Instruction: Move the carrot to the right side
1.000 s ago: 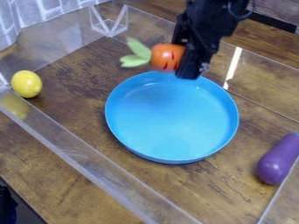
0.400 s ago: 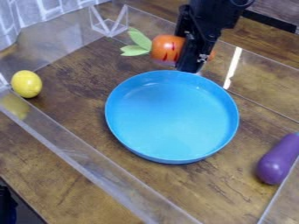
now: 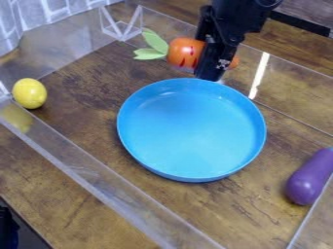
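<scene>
The carrot (image 3: 182,52) is a small orange toy with a light green leafy top (image 3: 154,47) pointing left. It hangs above the wooden table just beyond the far rim of the blue plate (image 3: 192,130). My black gripper (image 3: 203,55) comes down from the top of the view and is shut on the carrot's orange body, with the leafy end sticking out to the left. The gripper's fingers partly cover the carrot's right end.
A yellow lemon (image 3: 29,93) lies at the left by a clear acrylic wall (image 3: 78,165). A purple eggplant (image 3: 310,177) lies at the right edge. The blue plate fills the middle of the wooden table (image 3: 92,117).
The gripper has lifted the carrot up and slightly away from the plate's rim; in the last half second it barely moved.
</scene>
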{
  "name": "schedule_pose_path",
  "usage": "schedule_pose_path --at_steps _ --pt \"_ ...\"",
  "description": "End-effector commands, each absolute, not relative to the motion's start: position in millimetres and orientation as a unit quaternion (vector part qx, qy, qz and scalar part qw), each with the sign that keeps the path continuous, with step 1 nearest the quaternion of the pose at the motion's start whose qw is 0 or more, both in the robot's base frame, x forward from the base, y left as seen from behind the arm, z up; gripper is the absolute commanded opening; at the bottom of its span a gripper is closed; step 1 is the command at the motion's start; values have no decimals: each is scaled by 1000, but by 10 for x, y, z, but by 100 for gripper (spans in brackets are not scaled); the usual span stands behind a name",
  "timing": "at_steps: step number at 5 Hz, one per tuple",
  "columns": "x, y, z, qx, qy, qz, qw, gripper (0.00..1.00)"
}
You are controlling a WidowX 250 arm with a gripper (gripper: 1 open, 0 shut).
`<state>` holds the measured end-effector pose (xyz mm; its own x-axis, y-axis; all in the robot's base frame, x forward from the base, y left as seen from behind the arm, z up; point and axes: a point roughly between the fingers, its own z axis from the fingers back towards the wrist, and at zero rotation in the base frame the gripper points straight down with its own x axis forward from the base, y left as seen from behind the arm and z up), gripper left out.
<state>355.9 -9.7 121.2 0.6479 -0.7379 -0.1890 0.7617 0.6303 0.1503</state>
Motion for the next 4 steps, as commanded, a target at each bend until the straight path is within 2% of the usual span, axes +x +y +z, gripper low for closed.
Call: schedule_pose_path --at_steps 1,3,4 --pt "3534 -126 1455 122 22 -346 930 0" --pt "3455 -311 1379 120 38 -225 966 0" --pt "3456 -334 1394 121 39 -228 965 0"
